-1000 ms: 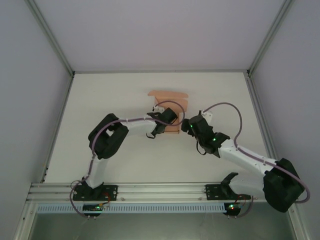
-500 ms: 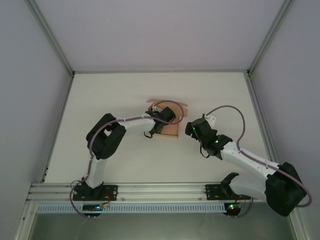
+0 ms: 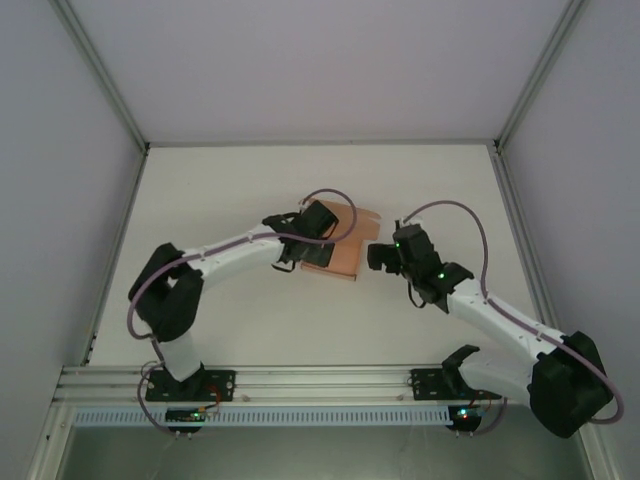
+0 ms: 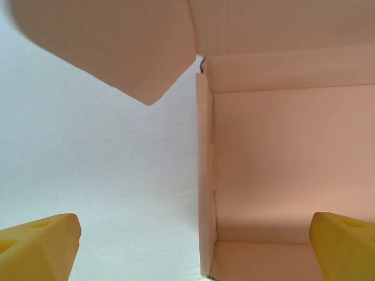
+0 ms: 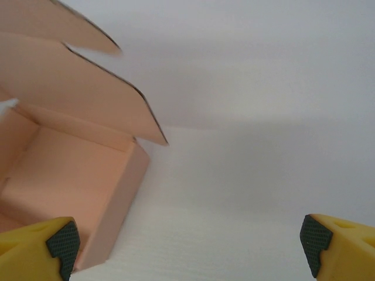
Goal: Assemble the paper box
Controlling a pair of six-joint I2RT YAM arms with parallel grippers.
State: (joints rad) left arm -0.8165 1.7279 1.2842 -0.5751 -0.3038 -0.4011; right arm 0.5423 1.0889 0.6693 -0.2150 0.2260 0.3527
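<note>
The paper box [image 3: 346,256] is salmon-pink card, half folded, lying mid-table. My left gripper [image 3: 318,224] hovers over its left part, open. In the left wrist view the box floor [image 4: 281,164] and its upright left wall [image 4: 205,175] lie between the yellow fingertips [image 4: 36,248], with a raised flap [image 4: 111,41] above. My right gripper [image 3: 380,256] stands just right of the box, open and apart from it. In the right wrist view the box [image 5: 64,175] sits at the left with its lid flap [image 5: 82,88] raised, and bare table lies between the pads [image 5: 63,241].
White table [image 3: 230,180] is enclosed by pale walls and metal corner posts [image 3: 100,75]. An aluminium rail [image 3: 320,378] holds both arm bases at the near edge. Cables loop above each wrist. Free room lies left, right and behind the box.
The left arm has risen, opening its gripper over the box. The far flaps still stick out and the box now looks slightly turned. The right gripper has barely moved.
</note>
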